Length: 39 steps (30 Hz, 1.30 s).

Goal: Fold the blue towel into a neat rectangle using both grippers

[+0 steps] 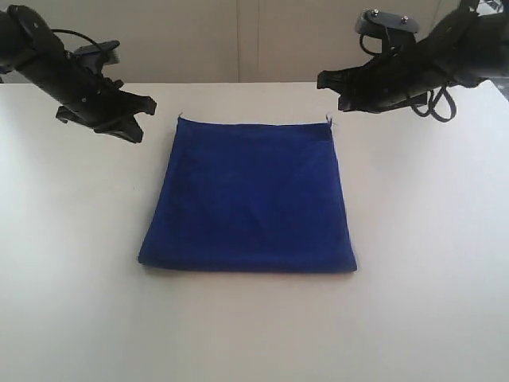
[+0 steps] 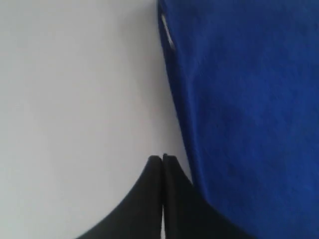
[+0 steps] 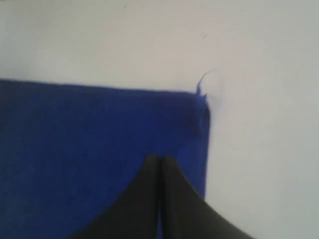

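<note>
The blue towel lies flat on the white table, folded into a near-square shape with its far edge toward the arms. My left gripper hovers above the table just left of the towel's far left corner, shut and empty. In the left wrist view the left gripper sits beside the towel, whose white tag shows at the edge. My right gripper hangs above the far right corner, shut with nothing in it. In the right wrist view the right gripper is over the towel near its corner.
A pale wall runs behind the table's far edge. Bare white tabletop surrounds the towel on all sides. A loose thread sticks out from the towel's corner in the right wrist view.
</note>
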Each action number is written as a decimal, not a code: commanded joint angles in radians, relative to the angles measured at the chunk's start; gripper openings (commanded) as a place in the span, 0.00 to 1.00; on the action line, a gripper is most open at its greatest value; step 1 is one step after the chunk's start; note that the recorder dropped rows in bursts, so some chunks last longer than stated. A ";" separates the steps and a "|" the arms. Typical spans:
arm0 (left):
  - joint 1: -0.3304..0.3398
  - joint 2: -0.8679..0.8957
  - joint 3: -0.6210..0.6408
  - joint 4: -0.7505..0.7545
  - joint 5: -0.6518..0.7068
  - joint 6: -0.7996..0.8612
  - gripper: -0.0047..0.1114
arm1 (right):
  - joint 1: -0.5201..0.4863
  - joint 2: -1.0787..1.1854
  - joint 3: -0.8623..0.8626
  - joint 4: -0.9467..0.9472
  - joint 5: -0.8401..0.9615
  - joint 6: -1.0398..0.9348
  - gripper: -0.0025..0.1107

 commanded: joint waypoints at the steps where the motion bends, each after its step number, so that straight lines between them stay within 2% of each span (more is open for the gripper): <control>1: -0.001 -0.043 -0.004 -0.012 0.216 -0.001 0.04 | -0.005 -0.048 -0.002 -0.034 0.287 -0.011 0.02; 5: -0.003 -0.100 0.008 -0.012 0.340 -0.012 0.04 | -0.002 -0.105 0.044 -0.038 0.410 -0.011 0.02; 9: -0.034 -0.228 0.113 -0.007 0.328 -0.019 0.04 | 0.014 -0.220 0.174 -0.038 0.406 -0.005 0.02; 15: -0.124 -0.405 0.362 0.003 0.182 -0.010 0.04 | 0.071 -0.377 0.358 -0.038 0.351 -0.005 0.02; 19: -0.206 -0.408 0.483 -0.006 0.058 0.006 0.04 | 0.125 -0.378 0.441 -0.038 0.269 -0.002 0.02; 21: -0.225 -0.390 0.521 -0.006 -0.018 0.006 0.04 | 0.145 -0.363 0.469 -0.038 0.205 -0.002 0.02; 26: -0.238 -0.333 0.558 -0.007 -0.142 0.004 0.04 | 0.152 -0.309 0.505 -0.038 0.081 -0.002 0.02; 31: -0.238 -0.280 0.558 -0.004 -0.152 0.006 0.04 | 0.152 -0.230 0.505 -0.038 0.027 -0.002 0.02; 39: -0.238 -0.217 0.569 0.044 -0.135 0.002 0.04 | 0.152 -0.146 0.514 -0.065 0.037 -0.002 0.02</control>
